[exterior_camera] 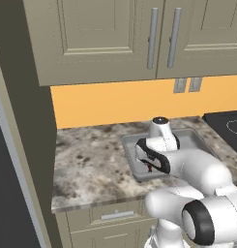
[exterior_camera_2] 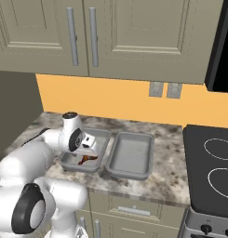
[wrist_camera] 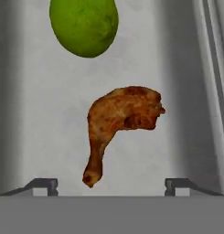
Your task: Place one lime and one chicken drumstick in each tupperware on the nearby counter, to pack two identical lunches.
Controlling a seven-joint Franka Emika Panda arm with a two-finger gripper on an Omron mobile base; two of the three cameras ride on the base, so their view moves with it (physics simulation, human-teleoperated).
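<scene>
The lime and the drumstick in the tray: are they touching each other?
Apart. The hand view shows a plain strip of bare grey tray floor between the lime and the drumstick.

The arm (exterior_camera: 197, 169) is glossy white, built from fat rounded segments that swell like bulbs at each joint. Black bands ring the joints, the broadest a dark collar around the big lower joint. A white cylinder capped with a flat black disc tops the wrist. The two finger tips (wrist_camera: 45, 185) are small, dark grey and angular.
</scene>
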